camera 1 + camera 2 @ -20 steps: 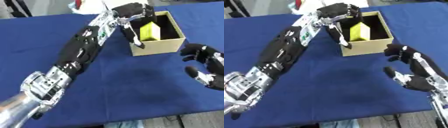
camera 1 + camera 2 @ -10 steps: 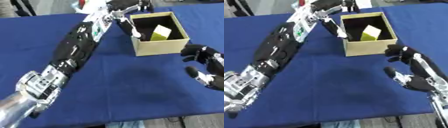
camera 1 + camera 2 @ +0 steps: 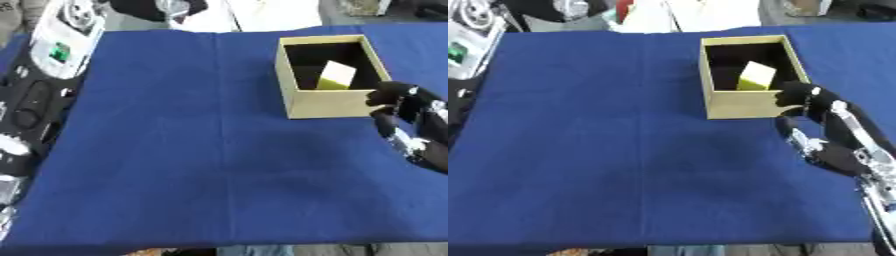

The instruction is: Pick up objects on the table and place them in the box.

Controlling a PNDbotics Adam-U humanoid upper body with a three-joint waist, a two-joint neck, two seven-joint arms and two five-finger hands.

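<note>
A tan cardboard box point(image 3: 745, 102) stands open on the blue-covered tabletop point(image 3: 623, 150), toward the far right. Inside it a pale yellow block point(image 3: 755, 76) lies tilted against the dark interior, near the front wall. The right hand point(image 3: 820, 127) shows just beside the box's front right corner, its dark fingers point(image 3: 798, 94) relaxed and spread, with the uppermost ones at the box's edge. The left arm point(image 3: 460, 60) shows only at the left edge, and part of its hand shows at the top edge.
</note>
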